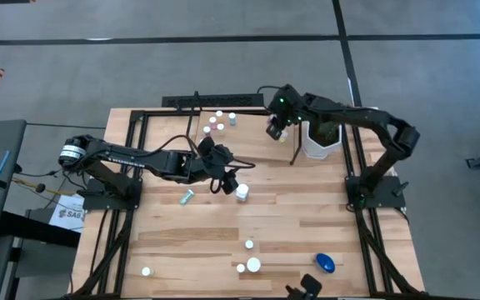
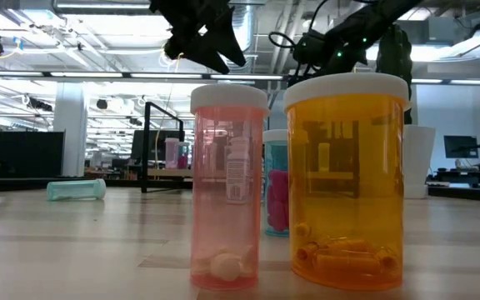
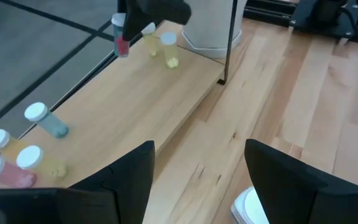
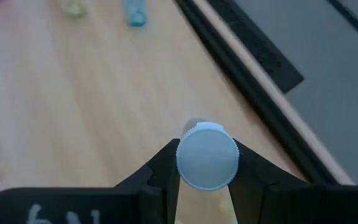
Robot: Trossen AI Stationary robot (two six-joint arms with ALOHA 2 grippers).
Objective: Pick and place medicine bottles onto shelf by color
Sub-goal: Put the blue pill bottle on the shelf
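High view: right gripper (image 1: 275, 131) over shelf (image 1: 248, 137) beside white pot (image 1: 320, 140), carrying bottle for placing; left gripper (image 1: 230, 184) spread wide, empty, white-capped bottle (image 1: 242, 193) just beside it on worktop (image 1: 307, 225).
Low view: orange bottle (image 2: 347, 179) holds capsules, pink bottle (image 2: 228, 185) few tablets.
Right wrist view: fingers clamp white cap (image 4: 207, 155).

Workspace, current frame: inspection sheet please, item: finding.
Surface: wood table, slatted.
Job's things: several bottles standing on the shelf; one teal bottle lying on the table; others near the front edge, incl. a blue one.
Clutter: white pot.
Grippers: left gripper open above a white-capped bottle; right gripper shut on a capped bottle over the shelf.
Cables: on the left arm.
Surroundings: grey floor.
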